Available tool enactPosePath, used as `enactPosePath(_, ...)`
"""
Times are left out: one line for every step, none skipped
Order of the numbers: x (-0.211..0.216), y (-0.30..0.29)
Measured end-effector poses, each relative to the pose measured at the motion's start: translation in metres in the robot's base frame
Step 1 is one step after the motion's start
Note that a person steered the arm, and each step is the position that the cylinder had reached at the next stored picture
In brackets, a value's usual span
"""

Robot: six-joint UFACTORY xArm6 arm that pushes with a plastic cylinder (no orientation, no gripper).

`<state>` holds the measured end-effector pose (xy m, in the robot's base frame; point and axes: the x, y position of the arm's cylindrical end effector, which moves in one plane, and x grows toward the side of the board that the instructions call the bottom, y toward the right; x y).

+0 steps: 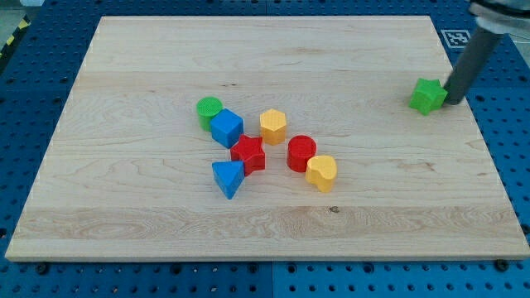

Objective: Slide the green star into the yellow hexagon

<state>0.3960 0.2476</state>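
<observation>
You see my tip [455, 102] touching green star [428, 96] right side; no pincer fitted. Yellow hexagon [273, 126] far left; worktop [364, 199] between bare.

Dark rod entered from the view's upper right, leaned slightly, my tip [454, 101] stood low at the view's right side.
</observation>
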Motion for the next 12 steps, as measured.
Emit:
enactPosePath(0.0, -0.062)
enactPosePath(0.0, -0.108)
enactPosePath(0.0, -0.131)
enactPosePath(-0.036, -0.128)
enactPosePath(-0.046, -0.129)
enactPosePath(-0.027, -0.13)
enactPosePath(-0.003, -0.136)
enactPosePath(0.017, -0.157)
enactPosePath(0.021, -0.165)
enactPosePath(0.021, -0.165)
enactPosePath(-0.006, -0.16)
enactPosePath(-0.013, -0.161)
